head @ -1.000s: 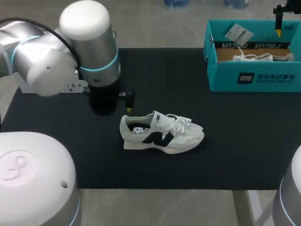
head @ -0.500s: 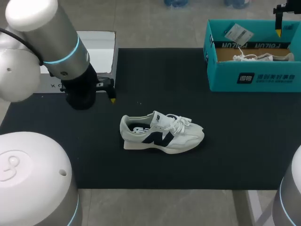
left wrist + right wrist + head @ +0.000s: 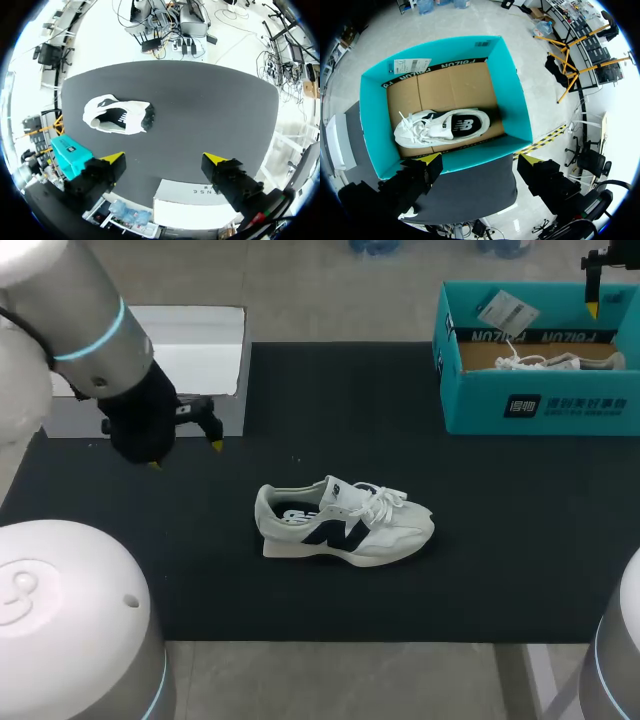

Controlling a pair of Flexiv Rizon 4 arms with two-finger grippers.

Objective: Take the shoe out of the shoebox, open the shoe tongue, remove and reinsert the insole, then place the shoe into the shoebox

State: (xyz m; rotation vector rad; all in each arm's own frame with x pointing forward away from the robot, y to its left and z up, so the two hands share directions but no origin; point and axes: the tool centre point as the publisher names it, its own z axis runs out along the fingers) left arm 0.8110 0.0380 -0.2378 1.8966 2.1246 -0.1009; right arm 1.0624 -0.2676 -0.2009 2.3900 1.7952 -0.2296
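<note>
One shoe (image 3: 345, 525) sits mid-worktop (image 3: 480, 540), with open mat all round it. Near the left edge, by a white lid (image 3: 200, 340), the left end effector (image 3: 184, 454) hangs spread wide and empty. The right end effector (image 3: 480, 161), also spread and empty, hovers over the corner shoebox (image 3: 512, 100), which holds a second shoe (image 3: 442, 125).

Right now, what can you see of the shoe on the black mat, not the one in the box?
The shoe is a low sneaker, white and cream, with a dark letter mark on its side and a pale sole. The upper looks like soft fabric. Its white laces lie loose over the tongue, and a dark insole with white print shows inside. It stands upright on its sole near the middle of the black mat, toe towards my right side. Only the mat touches it.
</note>
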